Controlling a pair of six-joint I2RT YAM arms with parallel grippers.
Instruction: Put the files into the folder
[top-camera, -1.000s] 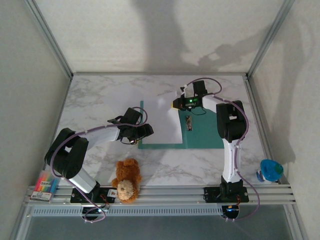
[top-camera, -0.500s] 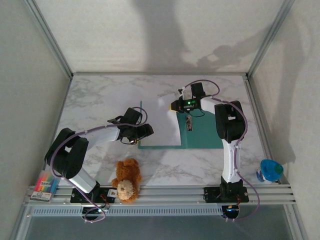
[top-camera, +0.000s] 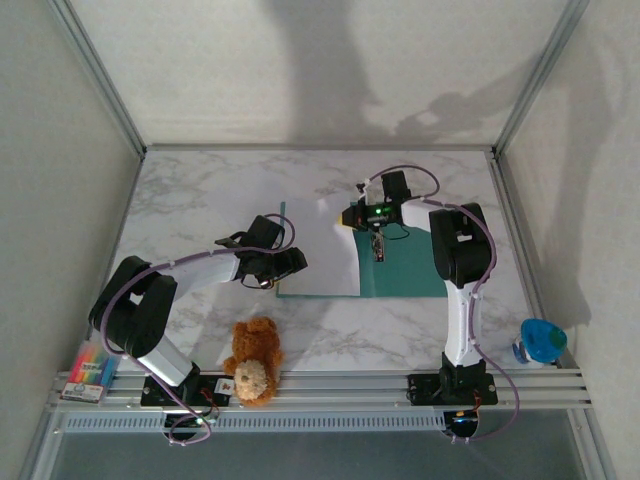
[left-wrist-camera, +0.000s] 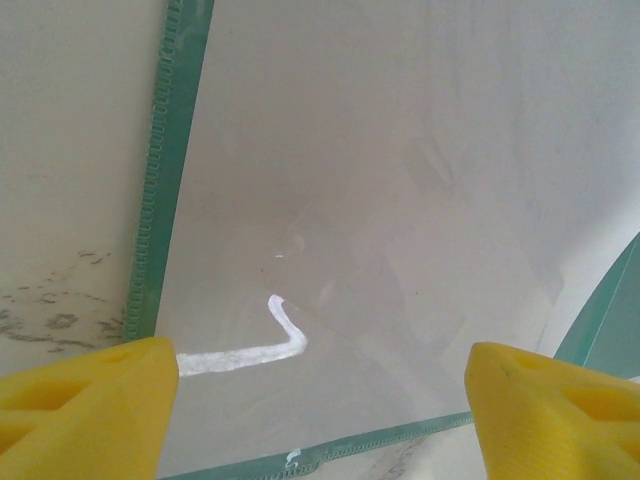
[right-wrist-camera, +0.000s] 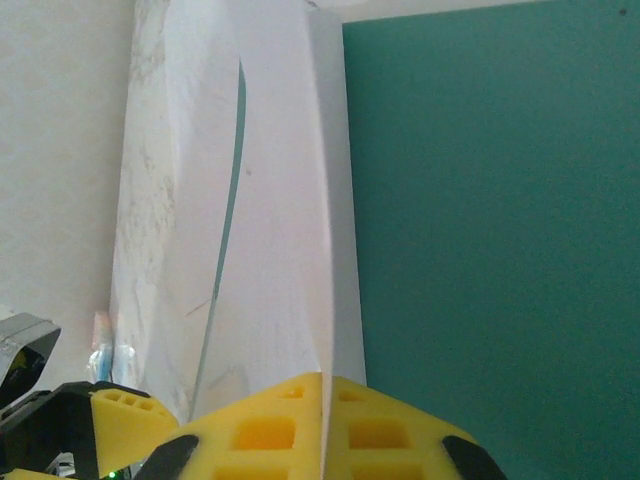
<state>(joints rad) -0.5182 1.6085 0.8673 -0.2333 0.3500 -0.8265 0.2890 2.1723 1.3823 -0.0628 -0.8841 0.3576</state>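
The teal folder (top-camera: 405, 270) lies open flat mid-table, and white files (top-camera: 322, 245) cover its left half. My right gripper (top-camera: 372, 222) is at the sheets' right edge, over the folder's spine. In the right wrist view its yellow fingers (right-wrist-camera: 260, 430) are shut on the edge of a white sheet (right-wrist-camera: 290, 200), which curves away beside the teal cover (right-wrist-camera: 480, 200). My left gripper (top-camera: 290, 262) hovers at the folder's near left corner. Its jaws stand wide apart (left-wrist-camera: 320, 420) with nothing between them, above the pale sheet (left-wrist-camera: 400, 200) and the folder's teal edge (left-wrist-camera: 165, 180).
A brown teddy bear (top-camera: 252, 362) sits at the near edge between the arm bases. A pack of coloured markers (top-camera: 90, 368) lies at the near left and a blue object (top-camera: 541, 340) at the near right. Metal frame posts and walls ring the marble table (top-camera: 200, 200).
My right gripper has crept slightly nearer with the sheet edge in its grip, so the sheet sits a little nearer. The left arm has not moved.
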